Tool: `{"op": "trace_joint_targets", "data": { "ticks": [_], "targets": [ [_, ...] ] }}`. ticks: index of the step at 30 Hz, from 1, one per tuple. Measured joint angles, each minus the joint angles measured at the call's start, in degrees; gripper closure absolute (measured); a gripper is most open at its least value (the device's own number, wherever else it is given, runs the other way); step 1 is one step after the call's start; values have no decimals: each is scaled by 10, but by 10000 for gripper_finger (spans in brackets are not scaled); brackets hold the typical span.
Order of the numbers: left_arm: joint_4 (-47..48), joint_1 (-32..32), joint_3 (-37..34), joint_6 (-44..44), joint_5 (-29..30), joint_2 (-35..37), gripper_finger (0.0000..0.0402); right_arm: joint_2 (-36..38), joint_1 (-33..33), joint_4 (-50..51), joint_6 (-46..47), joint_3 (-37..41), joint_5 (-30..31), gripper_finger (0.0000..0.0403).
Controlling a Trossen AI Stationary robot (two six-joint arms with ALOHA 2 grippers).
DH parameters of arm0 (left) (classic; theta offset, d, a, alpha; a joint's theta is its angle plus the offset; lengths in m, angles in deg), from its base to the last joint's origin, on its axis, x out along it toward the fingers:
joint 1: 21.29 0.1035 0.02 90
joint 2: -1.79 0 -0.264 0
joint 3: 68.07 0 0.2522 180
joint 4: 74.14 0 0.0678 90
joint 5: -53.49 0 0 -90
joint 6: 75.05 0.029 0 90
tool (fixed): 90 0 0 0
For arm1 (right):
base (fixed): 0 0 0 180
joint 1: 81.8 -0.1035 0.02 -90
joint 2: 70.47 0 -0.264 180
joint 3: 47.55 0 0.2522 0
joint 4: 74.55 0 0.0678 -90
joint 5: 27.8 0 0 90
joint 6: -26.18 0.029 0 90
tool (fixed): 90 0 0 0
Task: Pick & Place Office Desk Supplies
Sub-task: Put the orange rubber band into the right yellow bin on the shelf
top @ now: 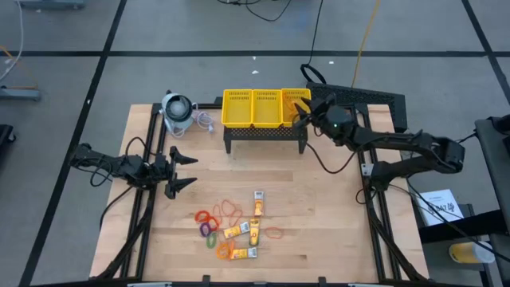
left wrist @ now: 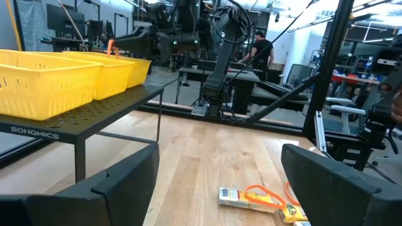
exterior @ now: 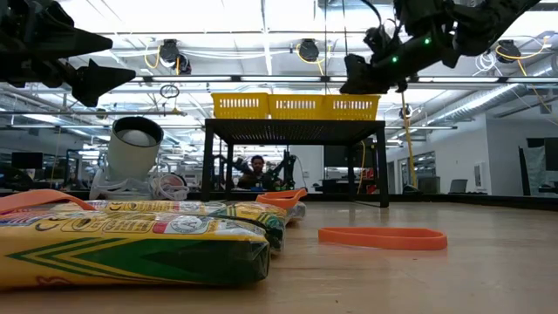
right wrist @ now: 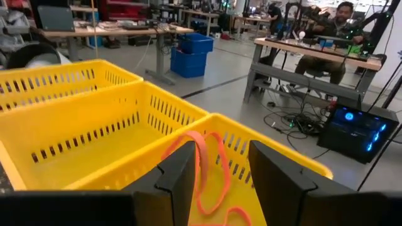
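An orange rubber band (right wrist: 202, 164) hangs as a loop between the fingers of my right gripper (right wrist: 221, 164), which hovers over the right-hand compartment of the yellow mesh basket (top: 264, 108). The right gripper's (top: 301, 112) fingers stand a little apart. The other supplies lie flat on the table's near middle: yellow-orange packets (top: 253, 231), orange bands (top: 231, 209) and coloured rings (top: 209, 227). My left gripper (top: 185, 170) waits open above the table's left side, away from them; its wrist view shows a packet with a band on it (left wrist: 251, 196). My right gripper has the rubber band's upper part (right wrist: 200, 143) lying against the inner side of one finger (right wrist: 181, 171); the other finger stands clear of it. The fingers reach level over the basket's right compartment. The band hangs slack down into it. Whether it is still caught on the finger, I cannot tell.
The basket sits on a black perforated stand (top: 267, 134) at the table's far middle. A grey-white round device with a cord (top: 177, 112) stands to its left. Bare wood lies between the stand and the supplies. People sit at desks in the room beyond (right wrist: 342, 12).
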Motion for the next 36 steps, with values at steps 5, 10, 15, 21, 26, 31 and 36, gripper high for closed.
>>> {"op": "trace_joint_targets", "data": {
  "ticks": [5,10,15,21,26,31,36],
  "targets": [
    [0,0,0,0,0,0,62,23,0,107,26,-39,-27,261],
    [0,0,0,0,0,0,62,28,0,201,52,-71,-79,261],
    [0,0,0,0,0,0,62,33,1,208,21,-73,-76,261],
    [0,0,0,0,0,0,62,33,-2,205,-3,-74,-8,261],
    [0,0,0,0,0,0,62,33,-4,205,-5,-74,-16,261],
    [0,0,0,0,0,0,62,33,-16,205,-27,-74,-30,261],
    [0,0,0,0,0,0,62,43,-55,196,-69,-74,-31,261]
  ]
}}
